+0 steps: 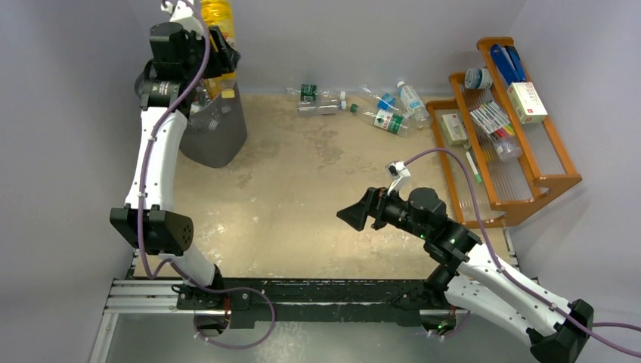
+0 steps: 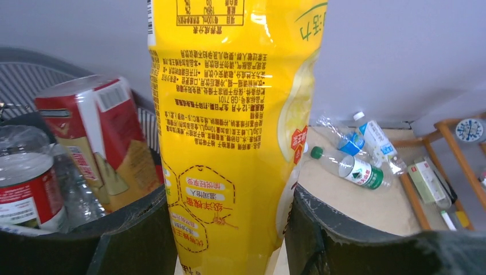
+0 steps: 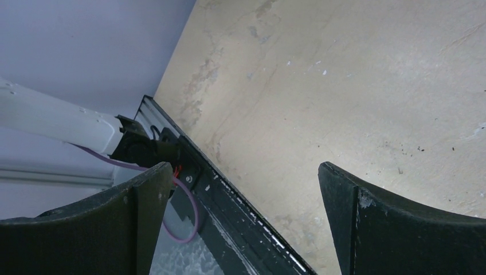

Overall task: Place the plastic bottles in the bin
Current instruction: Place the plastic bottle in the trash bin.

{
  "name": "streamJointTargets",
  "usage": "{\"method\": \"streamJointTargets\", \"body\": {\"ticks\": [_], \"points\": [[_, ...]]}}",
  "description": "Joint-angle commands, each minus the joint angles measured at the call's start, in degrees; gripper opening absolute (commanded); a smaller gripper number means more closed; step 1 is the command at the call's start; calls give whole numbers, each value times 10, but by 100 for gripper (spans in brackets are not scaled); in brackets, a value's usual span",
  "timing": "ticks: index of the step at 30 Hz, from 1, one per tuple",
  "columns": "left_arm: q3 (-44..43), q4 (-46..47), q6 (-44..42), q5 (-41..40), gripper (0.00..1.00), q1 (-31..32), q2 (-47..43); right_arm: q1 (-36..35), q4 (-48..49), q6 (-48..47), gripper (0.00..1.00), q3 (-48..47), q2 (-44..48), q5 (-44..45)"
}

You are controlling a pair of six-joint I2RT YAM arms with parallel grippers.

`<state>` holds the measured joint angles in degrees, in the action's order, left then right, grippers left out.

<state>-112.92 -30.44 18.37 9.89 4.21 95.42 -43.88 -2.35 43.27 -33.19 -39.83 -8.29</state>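
- Two arms are recorded, and only one is loaded: the left gripper (image 1: 217,54) is raised at the far left corner, its fingers clamped on a yellow bottle (image 1: 216,17).
- In the left wrist view the yellow bottle (image 2: 229,143) is seen between the two fingers with its long axis roughly upright, most of its length standing clear of the grip.
- The bin (image 1: 219,136) is found directly below that gripper. In the left wrist view its ribbed inner wall (image 2: 23,74) shows to the left of the held bottle, and a red-labelled bottle and a red box are seen lying inside.
- The step in hand is judged to be the release. It turns on the bottle hanging over the opening rather than the rim — which of the two cannot be settled from these views.
- Several loose bottles (image 1: 387,121) are noted on their sides along the far wall, between the bin and the wooden rack (image 1: 529,189).
- The right gripper (image 1: 355,214) is held low over the middle of the table, fingers apart, nothing between them.
- The loose bottles lie beyond the right gripper toward the far wall, and that arm is judged the nearer to them.
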Motion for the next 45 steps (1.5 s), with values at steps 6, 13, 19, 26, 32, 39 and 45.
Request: {"method": "streamJointTargets", "body": {"ticks": [6,13,19,26,32,39,45], "points": [[17,45,67,13,48,-88,-48,-2,50,17,100,2,1,-19],[53,80,79,-18,48,-137,-51,-2,65,20,100,10,-13,-26],[39,84,89,-44,50,-160,-22,-2,75,22,100,12,-23,-29],[4,61,112,-70,56,-170,38,-2,82,21,100,9,-37,-31],[-8,32,123,-78,75,-173,64,-2,89,20,100,11,-48,-30],[-31,-6,109,-93,80,-174,0,-2,104,15,100,6,-75,-37],[-27,-42,112,-71,81,-174,-83,-2,90,-2,100,-7,-88,-35]]}}
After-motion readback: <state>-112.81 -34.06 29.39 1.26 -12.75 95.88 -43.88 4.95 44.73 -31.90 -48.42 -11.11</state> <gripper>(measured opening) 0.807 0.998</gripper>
